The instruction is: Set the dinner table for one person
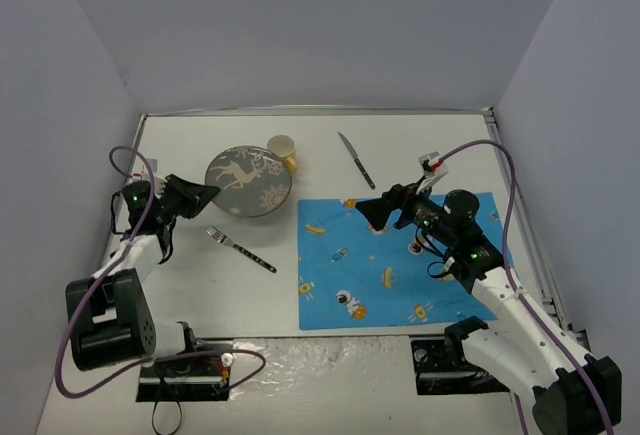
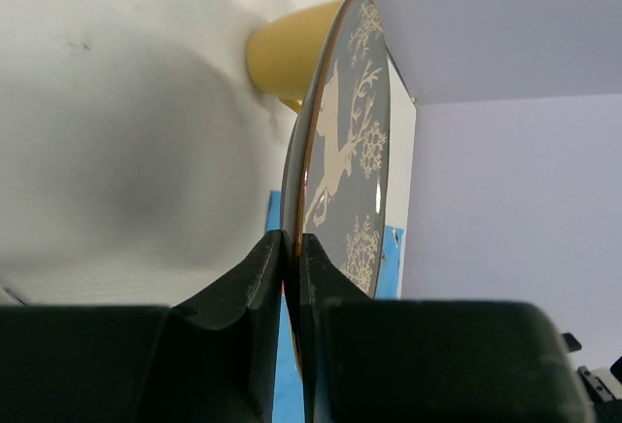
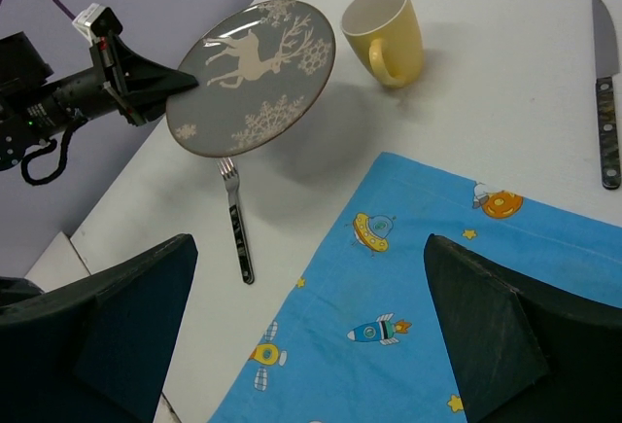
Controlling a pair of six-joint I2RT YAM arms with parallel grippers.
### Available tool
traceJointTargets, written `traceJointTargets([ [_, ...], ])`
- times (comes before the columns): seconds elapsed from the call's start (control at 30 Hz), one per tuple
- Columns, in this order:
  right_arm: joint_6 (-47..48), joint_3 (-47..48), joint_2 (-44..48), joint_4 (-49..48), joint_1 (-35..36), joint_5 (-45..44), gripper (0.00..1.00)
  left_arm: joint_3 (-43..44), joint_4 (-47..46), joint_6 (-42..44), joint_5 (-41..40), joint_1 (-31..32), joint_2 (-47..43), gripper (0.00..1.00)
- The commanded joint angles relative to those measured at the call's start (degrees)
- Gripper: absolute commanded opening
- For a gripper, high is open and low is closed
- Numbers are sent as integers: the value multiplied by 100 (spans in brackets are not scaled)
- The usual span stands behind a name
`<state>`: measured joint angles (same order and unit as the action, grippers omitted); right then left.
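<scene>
Closest in you've got the 2 arm bases bolted along the near edge of the tabletop [image 1: 200, 290], which is the big white slab that fills the whole floor between the grey walls.

Just past the right base is a blue placemat [image 1: 400, 260] with little rockets and spacemen, lying flat on the right half, its near side close to the near edge.

Left of the mat, on bare white, there's a fork [image 1: 240, 249] lying diagonal, tines toward the far left corner, not touching the mat.

The right pincer [image 3: 306, 240] hangs over the mat's far left corner with its jaws spread as wide as they go, nothing between them.

Over on the left side, the left pincer [image 2: 293, 243] is clamped right down on the left rim of a grey plate [image 1: 248, 182] with a white deer and snowflakes. The plate is up off the tabletop and tilted, with its shadow underneath.

Behind the plate toward the far edge sits a yellow mug [image 1: 283, 147], upright. From the left wrist it looks to be right against the plate; I can't tell if they touch.

Farthest out, 1 knife [image 1: 355, 160] lies near the middle of the far edge, beyond the mat and clear of it.
</scene>
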<state>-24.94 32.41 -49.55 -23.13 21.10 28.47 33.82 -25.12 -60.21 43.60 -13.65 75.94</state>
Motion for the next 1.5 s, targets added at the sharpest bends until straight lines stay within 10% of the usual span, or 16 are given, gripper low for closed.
traceJointTargets([
  [0.0,341,783,336,403,29,-254,100,411,422,198,399,499,-899,0],
  [0.7,409,1769,1671,1943,32,-793,100,1930,-1244,-423,-1409,5228,1117,0],
  [1.47,587,1826,1954,2486,25,-998,100,3423,-1917,-576,-1410,6500,3340,0],
])
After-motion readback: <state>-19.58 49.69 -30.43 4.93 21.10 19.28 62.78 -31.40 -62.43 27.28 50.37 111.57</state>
